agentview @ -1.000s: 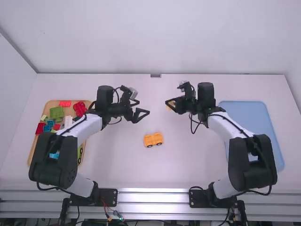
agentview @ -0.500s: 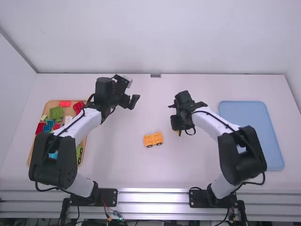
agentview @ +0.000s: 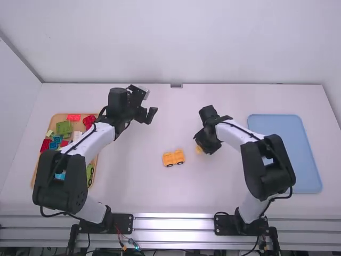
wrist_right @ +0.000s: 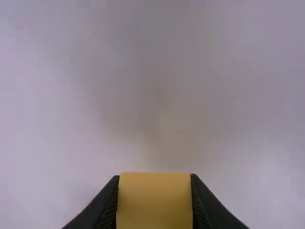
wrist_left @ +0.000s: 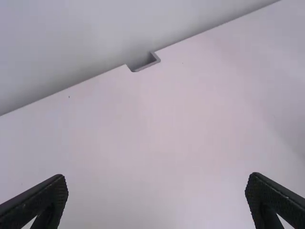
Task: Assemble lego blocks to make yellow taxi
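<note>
Right wrist view: right hand (wrist_right: pixel 155 177) pinching yellow block (wrist_right: pixel 155 205) by opposite sides, likely so its underside can press on. Yellow car (agentview: pixel 173 158) on the table (agentview: pixel 133 184) nearby, wheels showing, presumably as base. Left hand (wrist_left: pixel 157 177) spread, empty, probably leaving room.

Yellow block (wrist_right: pixel 155 201) partly beyond right wrist view's edge.

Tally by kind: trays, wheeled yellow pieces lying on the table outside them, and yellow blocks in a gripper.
Trays: 2 (tan tray, blue tray)
Wheeled yellow piece: 1
Yellow block in right gripper: 1
Total: 4
</note>
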